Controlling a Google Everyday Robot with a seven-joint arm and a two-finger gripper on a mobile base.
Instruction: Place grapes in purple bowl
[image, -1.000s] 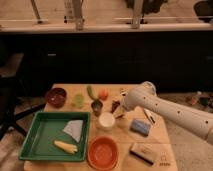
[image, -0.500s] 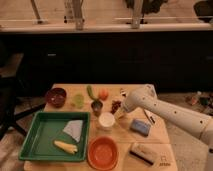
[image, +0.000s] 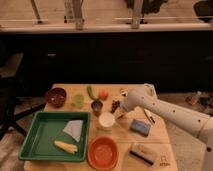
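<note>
The grapes (image: 115, 105), a small dark reddish cluster, lie on the wooden table (image: 160, 142) just right of centre. My gripper (image: 119, 109) points down and left at the end of the white arm (image: 165, 112) and stands open right beside the grapes, its tips partly hidden by the wrist. Nothing is held. The purple bowl (image: 56, 96) sits at the table's far left corner, well apart from the gripper.
Between bowl and grapes stand a green cup (image: 78, 101), a green vegetable (image: 90, 91), an orange fruit (image: 103, 94) and a small dark cup (image: 96, 106). Nearer me are a white cup (image: 106, 120), orange bowl (image: 103, 151), green tray (image: 35, 145), blue sponge (image: 140, 127) and brush (image: 144, 153).
The wrist has shifted only slightly beside the grapes. The objects on the table have not moved.
</note>
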